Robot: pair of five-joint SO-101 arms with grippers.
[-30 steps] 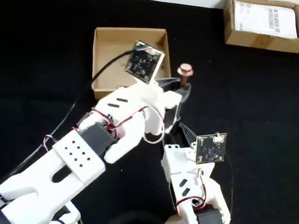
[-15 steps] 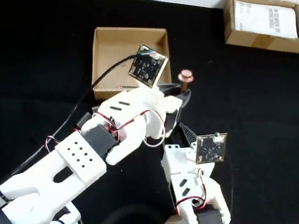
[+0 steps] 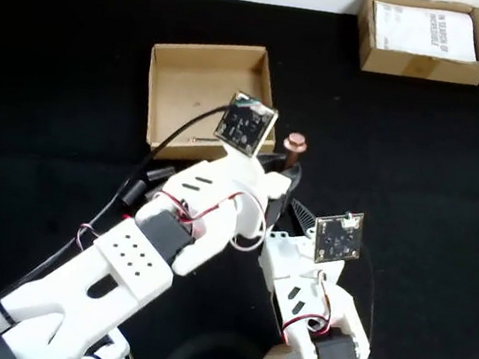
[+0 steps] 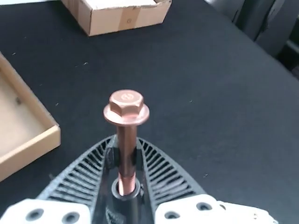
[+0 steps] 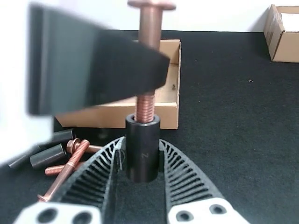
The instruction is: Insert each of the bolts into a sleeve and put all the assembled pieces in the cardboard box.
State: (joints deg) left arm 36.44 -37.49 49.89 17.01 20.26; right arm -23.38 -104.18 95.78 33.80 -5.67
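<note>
Copper bolt (image 4: 126,109) was pinched upright by left gripper (image 4: 126,142), threaded end sunk in black sleeve (image 5: 143,154), itself clamped between right gripper (image 5: 142,140) fingers, just off cardboard box (image 3: 190,83) corner, mid-table. Spare bolts (image 5: 70,161) and spare sleeves (image 5: 46,156) were seen beside box wall.

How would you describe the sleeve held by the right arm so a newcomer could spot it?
Start at the open cardboard box mid-table. Just in front of it, the right gripper holds a black sleeve upright. Unlike the loose sleeves lying on their sides nearby, it has a copper bolt standing in its top.
</note>
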